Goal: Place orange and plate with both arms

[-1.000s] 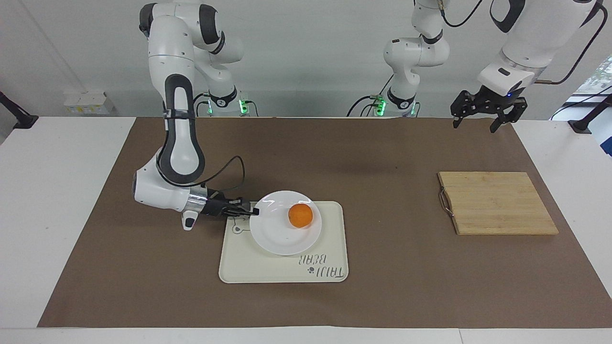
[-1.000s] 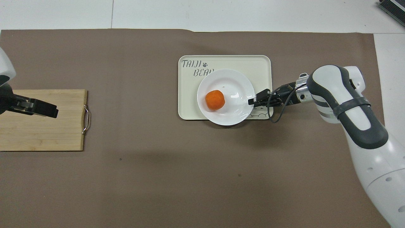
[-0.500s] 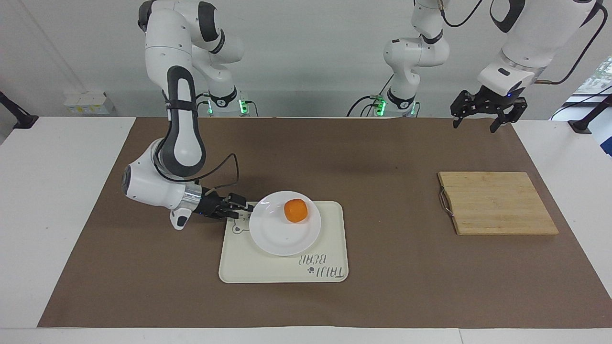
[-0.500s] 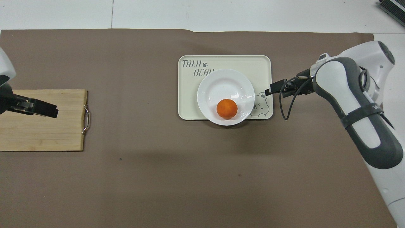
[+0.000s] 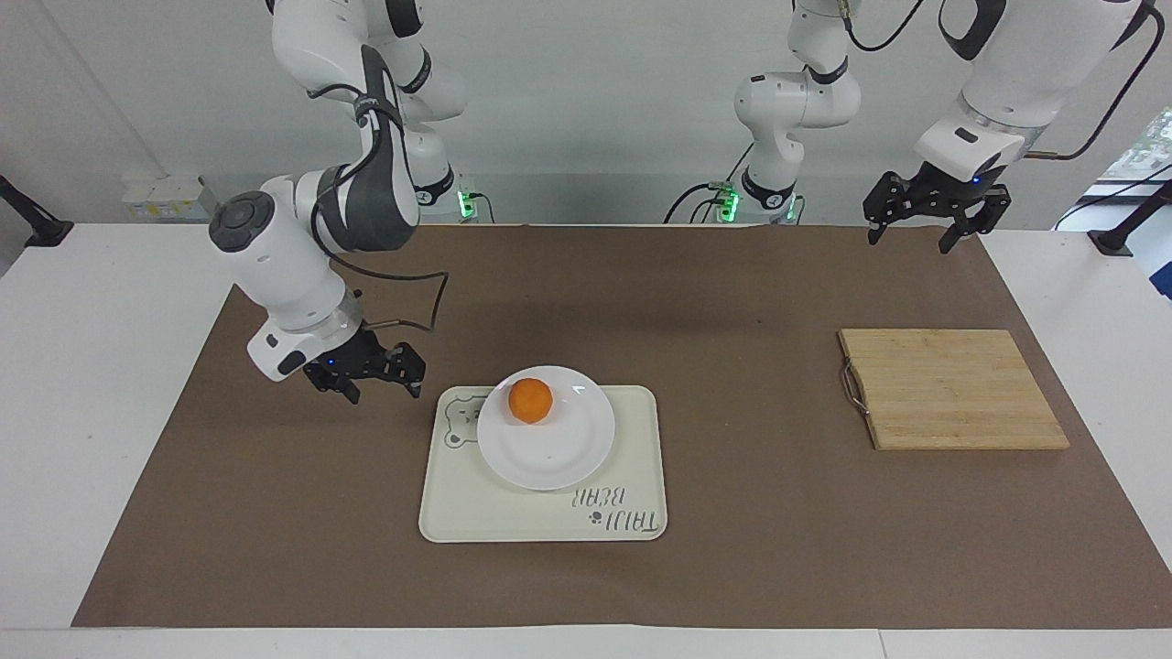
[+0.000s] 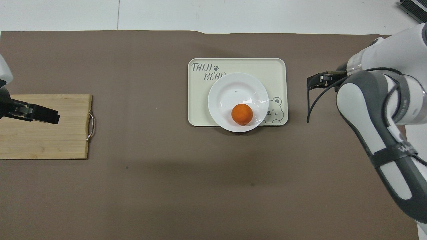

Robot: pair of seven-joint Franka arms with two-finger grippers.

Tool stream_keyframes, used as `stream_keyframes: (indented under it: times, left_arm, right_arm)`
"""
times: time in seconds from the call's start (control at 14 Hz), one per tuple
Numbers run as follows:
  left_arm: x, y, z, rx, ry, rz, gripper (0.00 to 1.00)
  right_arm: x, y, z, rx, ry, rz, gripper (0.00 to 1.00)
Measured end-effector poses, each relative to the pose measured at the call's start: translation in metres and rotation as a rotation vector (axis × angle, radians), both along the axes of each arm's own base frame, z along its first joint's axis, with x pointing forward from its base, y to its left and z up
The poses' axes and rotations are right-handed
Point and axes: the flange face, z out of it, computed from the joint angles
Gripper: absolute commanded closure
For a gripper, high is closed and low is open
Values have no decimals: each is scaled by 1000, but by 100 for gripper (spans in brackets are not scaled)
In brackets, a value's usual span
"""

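Note:
The white plate (image 5: 549, 450) sits on the cream tray (image 5: 540, 517), overhanging the tray edge nearer to the robots. The orange (image 5: 530, 400) lies in the plate, at the part of it nearest the robots; it also shows in the overhead view (image 6: 242, 114), as does the plate (image 6: 233, 90). My right gripper (image 5: 383, 392) is open and empty, raised over the brown mat beside the tray, toward the right arm's end; the overhead view (image 6: 312, 83) shows it apart from the tray. My left gripper (image 5: 908, 240) is open and empty, held high over the mat's edge near its base, and waits.
A wooden cutting board (image 5: 952, 389) with a metal handle lies toward the left arm's end of the table; it also shows in the overhead view (image 6: 43, 133). The tray (image 6: 240, 65) bears a bear drawing and lettering. A brown mat (image 5: 732, 302) covers the table.
My right gripper let go of the plate's rim, drew back toward the right arm's end and rose. The orange rolled across the plate toward the robots. The left arm stayed put.

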Motion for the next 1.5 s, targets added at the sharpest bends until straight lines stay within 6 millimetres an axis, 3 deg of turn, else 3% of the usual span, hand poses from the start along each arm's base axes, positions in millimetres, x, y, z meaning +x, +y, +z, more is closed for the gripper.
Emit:
stream_keyframes:
  times: [0.29,0.43,0.64,0.93,1.07,1.5]
  left_arm:
    - [0,0,0,0,-1,0,0]
    - [0,0,0,0,-1,0,0]
    - [0,0,0,0,-1,0,0]
    - [0,0,0,0,-1,0,0]
    - [0,0,0,0,-1,0,0]
    - [0,0,0,0,-1,0,0]
  right_arm:
    - [-29,-57,56,-28,9,-67,0]
    - [-50,-72,90,-42,11,-81,0]
    - [-86,-78,139,-64,12,-80,0]
    - [-119,-75,186,-77,31,-69,0]
    - [-129,-68,199,-86,35,-55,0]
    - [-133,-64,198,-86,34,-47,0]
